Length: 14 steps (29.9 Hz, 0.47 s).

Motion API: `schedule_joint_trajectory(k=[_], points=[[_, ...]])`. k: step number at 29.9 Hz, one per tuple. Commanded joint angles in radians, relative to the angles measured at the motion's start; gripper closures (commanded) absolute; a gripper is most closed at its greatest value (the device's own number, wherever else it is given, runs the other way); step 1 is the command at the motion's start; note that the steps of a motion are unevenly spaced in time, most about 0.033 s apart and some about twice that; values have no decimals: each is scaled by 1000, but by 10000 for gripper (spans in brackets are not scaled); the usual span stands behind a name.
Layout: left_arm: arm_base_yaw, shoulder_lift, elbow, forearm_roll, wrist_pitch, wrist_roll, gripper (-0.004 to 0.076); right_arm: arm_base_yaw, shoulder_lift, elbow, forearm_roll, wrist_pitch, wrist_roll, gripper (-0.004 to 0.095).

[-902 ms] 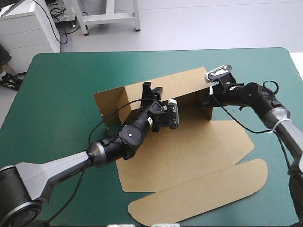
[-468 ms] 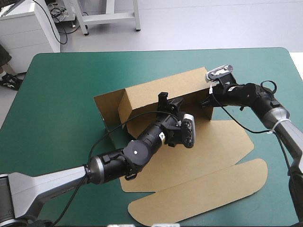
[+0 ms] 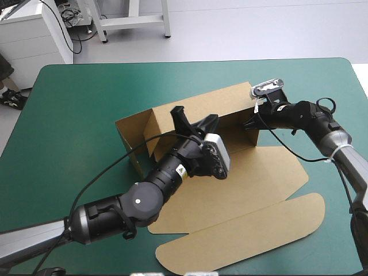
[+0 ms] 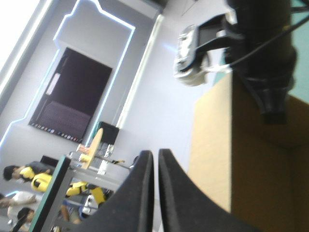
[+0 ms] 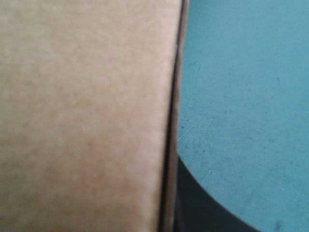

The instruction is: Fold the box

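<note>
**Box part-formed, both arms at the walls.** The brown box (image 3: pixel 230 184) lies at the middle of the teal-green tabletop (image 3: pixel 75 103). Its long back wall (image 3: pixel 224 100) stands upright, with a short end wall standing at each end. The lid panel and its rounded flap (image 3: pixel 241 238) lie flat on the cover toward the near edge.

The left arm (image 3: pixel 115 210) extends from the near left corner, diagonally over the flat board. The left arm's jaws hang above the floor of the box, near the back wall. In the left wrist view the two black fingers (image 4: pixel 140 193) stand together in a pointed arch with only a thin slit between them, and nothing is held there. The high view shows their spacing less plainly. The left wrist view looks level past an upright corner of the box.

The right arm (image 3: pixel 310 118) extends from the tabletop's right edge. The right arm's jaws sit at the top of the right-hand end wall (image 3: pixel 251 138), clenched on the board. In the right wrist view the brown sheet fills one half, with its cut edge (image 5: pixel 171 121) running down the middle. One black finger (image 5: pixel 203 208) shows on the outer side, seen against the cover. The other finger is hidden behind the board.
</note>
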Motion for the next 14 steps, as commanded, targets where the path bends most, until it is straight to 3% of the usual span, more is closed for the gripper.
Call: schedule_joint_trajectory(k=[1, 5, 10, 14], points=[[48, -76, -50, 14, 64, -15, 719, 14, -16, -24, -21, 148, 54, 908], [199, -92, -130, -145, 52, 8, 719, 14, -31, -49, -122, 246, 139, 908], [431, -92, -209, -331, -20, 42, 717, 14, -95, -50, -127, 292, 202, 908], [587, -92, -215, -515, -62, 109, 715, 14, -146, -50, -171, 396, 279, 908]])
